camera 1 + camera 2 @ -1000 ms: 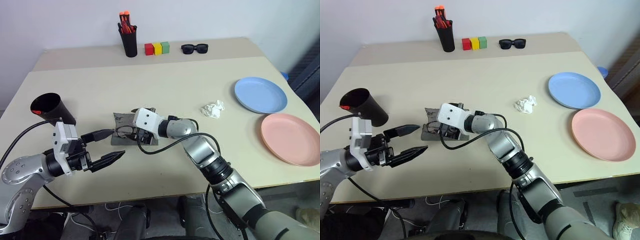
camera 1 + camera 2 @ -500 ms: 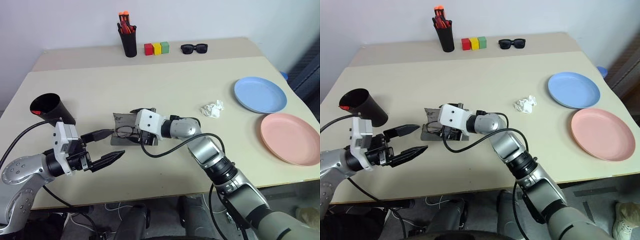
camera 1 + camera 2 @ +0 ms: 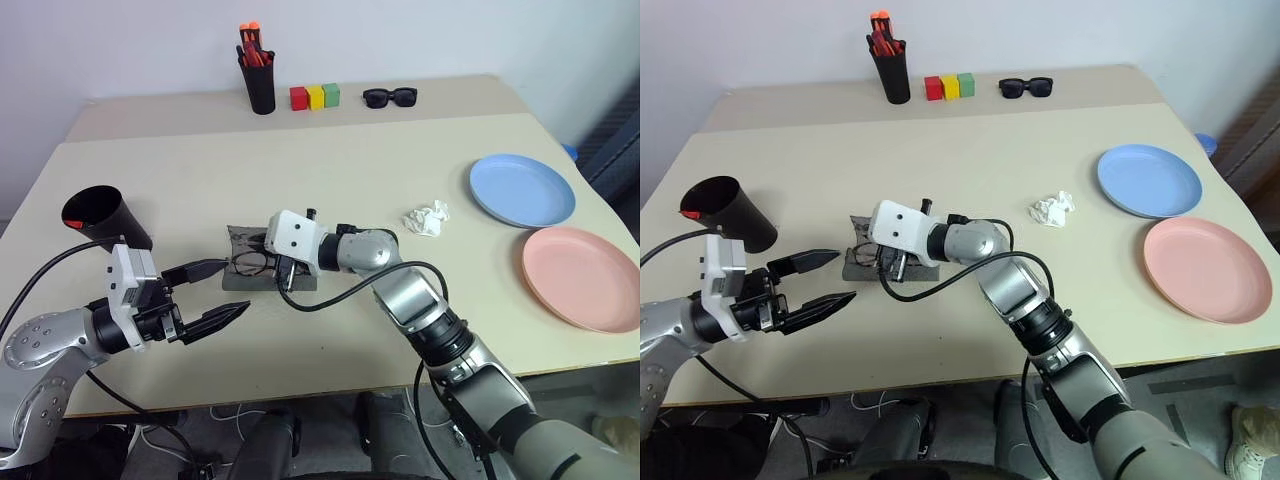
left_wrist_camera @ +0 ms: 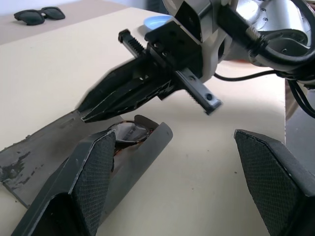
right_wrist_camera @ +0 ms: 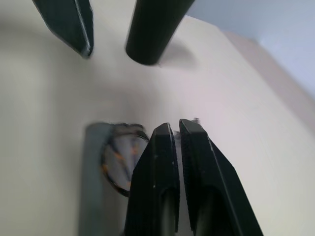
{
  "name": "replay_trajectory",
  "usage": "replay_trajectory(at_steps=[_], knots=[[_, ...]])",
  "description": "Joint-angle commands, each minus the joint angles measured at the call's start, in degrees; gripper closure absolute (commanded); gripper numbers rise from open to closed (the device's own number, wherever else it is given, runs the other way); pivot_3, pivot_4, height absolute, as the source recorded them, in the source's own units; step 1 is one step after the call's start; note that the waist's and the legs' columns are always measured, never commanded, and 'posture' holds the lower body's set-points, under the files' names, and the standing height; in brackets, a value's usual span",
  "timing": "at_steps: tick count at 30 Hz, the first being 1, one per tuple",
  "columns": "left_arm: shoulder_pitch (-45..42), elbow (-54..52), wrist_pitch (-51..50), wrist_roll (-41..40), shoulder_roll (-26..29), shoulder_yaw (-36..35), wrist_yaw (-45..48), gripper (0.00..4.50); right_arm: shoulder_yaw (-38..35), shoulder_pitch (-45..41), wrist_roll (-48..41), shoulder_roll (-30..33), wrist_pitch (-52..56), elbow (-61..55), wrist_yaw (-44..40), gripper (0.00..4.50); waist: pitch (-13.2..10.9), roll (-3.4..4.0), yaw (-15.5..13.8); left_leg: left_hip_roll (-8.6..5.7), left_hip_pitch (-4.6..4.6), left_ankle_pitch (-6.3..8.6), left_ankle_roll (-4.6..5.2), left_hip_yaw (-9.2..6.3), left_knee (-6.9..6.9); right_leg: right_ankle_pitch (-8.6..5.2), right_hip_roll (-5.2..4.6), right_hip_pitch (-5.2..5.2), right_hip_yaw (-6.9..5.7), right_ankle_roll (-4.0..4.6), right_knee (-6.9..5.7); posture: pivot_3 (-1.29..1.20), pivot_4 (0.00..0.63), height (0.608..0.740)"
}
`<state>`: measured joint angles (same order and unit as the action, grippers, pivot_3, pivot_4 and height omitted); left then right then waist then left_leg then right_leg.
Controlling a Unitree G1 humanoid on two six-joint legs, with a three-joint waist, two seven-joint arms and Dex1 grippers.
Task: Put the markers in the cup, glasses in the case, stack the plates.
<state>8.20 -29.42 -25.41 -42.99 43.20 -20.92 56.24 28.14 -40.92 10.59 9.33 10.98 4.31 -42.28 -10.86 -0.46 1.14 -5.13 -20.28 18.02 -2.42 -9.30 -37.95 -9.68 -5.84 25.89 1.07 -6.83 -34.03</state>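
Observation:
The grey case (image 3: 238, 272) lies open in the middle of the table with the wire-framed glasses (image 3: 251, 262) resting in it. My right gripper (image 4: 87, 112) hovers just over them, fingers shut with nothing visibly between them. My left gripper (image 3: 237, 287) stands open and empty just beside the case, on the side toward the cup. The black cup (image 3: 103, 217) stands at the table's left, a red marker end (image 3: 72, 223) showing in its mouth. The light blue plate (image 3: 521, 189) and the pink plate (image 3: 580, 276) lie side by side on the right.
At the back stand a black pen pot with orange-capped pens (image 3: 259, 82), three coloured blocks (image 3: 314, 96) and black sunglasses (image 3: 389, 97). A crumpled white paper (image 3: 425, 218) lies left of the blue plate.
My right gripper's fingers have closed over the glasses in the case, and its wrist has rolled a little. The left arm has stayed still.

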Motion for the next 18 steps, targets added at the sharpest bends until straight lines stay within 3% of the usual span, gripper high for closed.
replay_trajectory(at_steps=[1, 18], knots=[[0.1, -1.4, 1.1, -0.2, -0.1, 0.0, 0.1, 0.53, 0.8, -1.7, 1.7, -0.6, -2.9, 0.9, 1.2, 4.45, 0.0, 0.00, 0.0, 0.00, 0.00, 0.00, 0.00, 0.00, 0.00, 0.00, 0.00, 0.00, 0.00, 0.00, 0.00, 0.00, 0.150, 0.740], [-0.5, -1.4, 1.1, 0.1, -0.2, 0.6, -0.5, 0.53, 5.5, -3.2, 7.7, -0.4, -10.9, 6.2, -0.3, 4.45, 0.0, 0.00, 0.0, 0.02, -0.01, 0.00, -0.01, 0.02, 0.01, 0.01, 0.02, 0.04, 0.02, 0.02, -0.01, 0.00, 0.150, 0.740]])
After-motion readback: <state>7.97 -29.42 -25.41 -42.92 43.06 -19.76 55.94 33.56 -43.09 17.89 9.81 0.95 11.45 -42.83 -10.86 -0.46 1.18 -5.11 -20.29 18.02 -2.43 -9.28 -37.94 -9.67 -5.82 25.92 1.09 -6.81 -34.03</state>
